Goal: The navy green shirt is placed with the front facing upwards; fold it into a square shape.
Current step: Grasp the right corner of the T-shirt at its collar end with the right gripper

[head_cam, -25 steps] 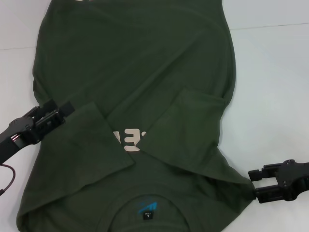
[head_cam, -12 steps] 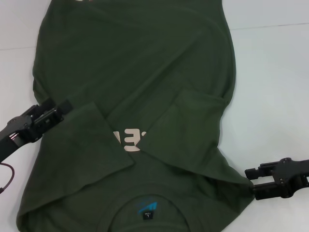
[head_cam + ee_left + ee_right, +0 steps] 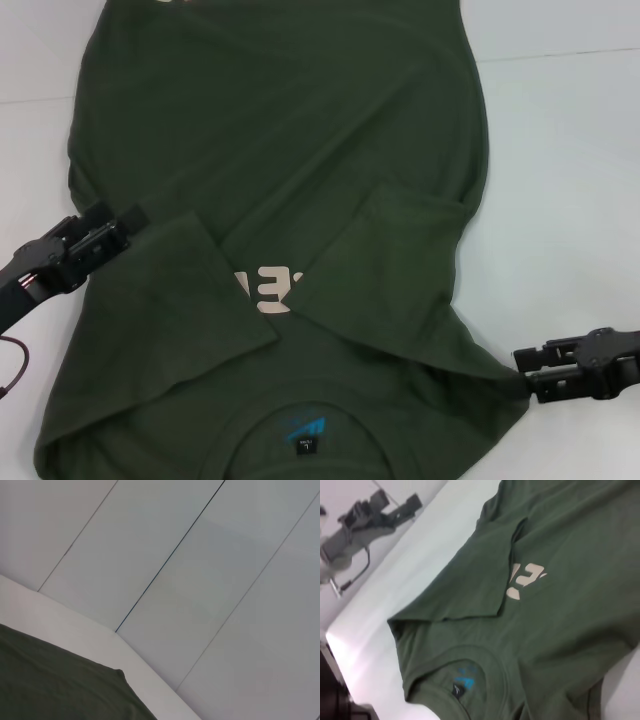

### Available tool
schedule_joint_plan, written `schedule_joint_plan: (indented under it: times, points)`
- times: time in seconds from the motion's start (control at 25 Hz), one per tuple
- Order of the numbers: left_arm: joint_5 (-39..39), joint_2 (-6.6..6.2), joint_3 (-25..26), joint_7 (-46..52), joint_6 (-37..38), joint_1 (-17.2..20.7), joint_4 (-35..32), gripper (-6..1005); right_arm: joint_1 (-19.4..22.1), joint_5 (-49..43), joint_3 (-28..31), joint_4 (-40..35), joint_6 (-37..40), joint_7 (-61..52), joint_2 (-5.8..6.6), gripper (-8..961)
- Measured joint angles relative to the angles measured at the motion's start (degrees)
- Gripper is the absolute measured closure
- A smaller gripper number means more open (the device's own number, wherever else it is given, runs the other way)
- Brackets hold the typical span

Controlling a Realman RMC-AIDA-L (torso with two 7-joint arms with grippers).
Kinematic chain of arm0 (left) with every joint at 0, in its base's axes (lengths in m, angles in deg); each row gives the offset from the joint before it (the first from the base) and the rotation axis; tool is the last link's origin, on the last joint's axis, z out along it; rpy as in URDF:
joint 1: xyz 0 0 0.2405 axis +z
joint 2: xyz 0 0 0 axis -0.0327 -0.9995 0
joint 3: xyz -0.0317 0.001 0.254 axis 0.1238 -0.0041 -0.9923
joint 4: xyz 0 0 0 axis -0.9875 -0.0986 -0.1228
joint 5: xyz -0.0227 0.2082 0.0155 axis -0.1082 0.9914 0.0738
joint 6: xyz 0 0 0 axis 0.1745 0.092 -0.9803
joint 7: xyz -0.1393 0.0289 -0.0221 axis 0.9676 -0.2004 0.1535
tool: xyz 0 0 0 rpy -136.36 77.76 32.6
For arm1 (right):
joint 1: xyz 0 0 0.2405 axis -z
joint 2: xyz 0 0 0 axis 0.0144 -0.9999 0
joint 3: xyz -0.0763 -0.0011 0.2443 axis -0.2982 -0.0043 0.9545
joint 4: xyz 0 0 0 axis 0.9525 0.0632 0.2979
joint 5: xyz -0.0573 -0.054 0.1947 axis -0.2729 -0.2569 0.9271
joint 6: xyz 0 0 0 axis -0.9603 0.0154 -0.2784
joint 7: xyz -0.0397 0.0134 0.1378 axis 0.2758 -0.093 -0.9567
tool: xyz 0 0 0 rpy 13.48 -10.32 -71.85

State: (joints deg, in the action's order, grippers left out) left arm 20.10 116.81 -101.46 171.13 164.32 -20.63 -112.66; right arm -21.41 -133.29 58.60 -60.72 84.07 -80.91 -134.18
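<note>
Head view, navy green shirt [image 3: 280, 180] sleeves folded inward, left pincer [image 3: 128, 222] and right pincer [image 3: 522, 372] states unclear

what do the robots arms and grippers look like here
Both are black and blocky, built of angular bracket-like parts. The left gripper sits on a dark arm with a thin dark red cable looping beneath it near the picture's edge. The right gripper looks the same, with small bolts and ridged housing. In the right wrist view the left gripper appears grey-black against the pale grey wall.
</note>
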Motion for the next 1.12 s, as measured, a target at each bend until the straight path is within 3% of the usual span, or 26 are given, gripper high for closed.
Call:
schedule_joint_plan:
  times: [0.32, 0.64, 1.12]
  points:
    - [0.0, -0.08, 0.0, 0.01, -0.07, -0.31, 0.0, 111, -0.01, -0.24, 0.53, 0.31, 1.11, -6.43, 1.05, 226]
    - [0.01, -0.09, 0.0, 0.02, -0.08, -0.3, 0.0, 111, -0.54, -0.35, 0.48, 5.37, -0.89, -8.99, 2.4, 225]
    - [0.01, -0.09, 0.0, 0.0, -0.25, 0.09, 0.09, 111, -1.57, -0.39, 0.01, 8.53, -4.12, -9.59, 2.68, 225]
